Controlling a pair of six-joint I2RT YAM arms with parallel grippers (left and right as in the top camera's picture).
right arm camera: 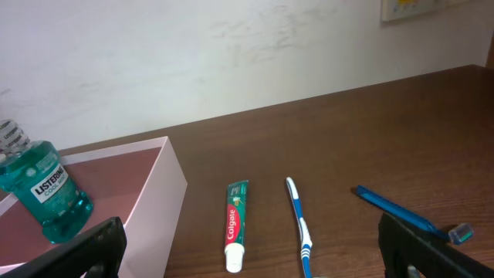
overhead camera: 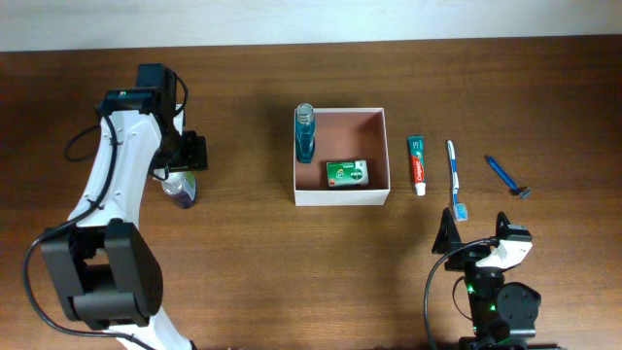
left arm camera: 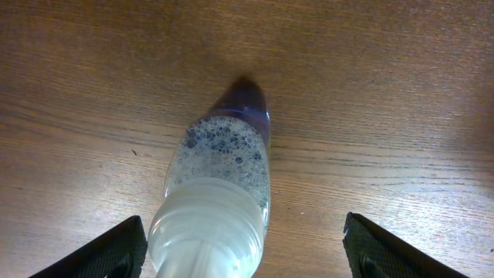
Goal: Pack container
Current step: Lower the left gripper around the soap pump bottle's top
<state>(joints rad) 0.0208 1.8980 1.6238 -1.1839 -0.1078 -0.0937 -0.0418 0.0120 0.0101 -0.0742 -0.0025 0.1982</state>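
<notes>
A brown wooden table (overhead camera: 253,262) holds a half-packed toiletry set. The container (overhead camera: 352,131), a shallow white-walled box, sits at centre, well apart from both arms, with a blue-green Listerine mouthwash bottle (overhead camera: 305,133) upright in its far-left corner and a small green box (overhead camera: 347,173) near its front wall.

At far left, the left gripper (left arm camera: 245,251) hangs directly over a clear bottle of foamy purple liquid (left arm camera: 231,154), jaws spread wide on either side of its white cap and touching nothing. The cap sits nearer one finger than the other, so a closing jaw would likely meet that side first and could shove or tip the bottle rather than clamp it. The smooth, rounded plastic may also slide in the grip during the long carry across.

Lowered carelessly, the bottle could strike the thin wall and shift the box, or knock over the mouthwash.

The right gripper (overhead camera: 476,233) rests near the front edge, its jaws likewise wide and empty. A Colgate toothpaste tube (overhead camera: 417,163), a toothbrush (overhead camera: 454,180) and a blue razor (overhead camera: 506,175) lie unpacked to the right of the box.
</notes>
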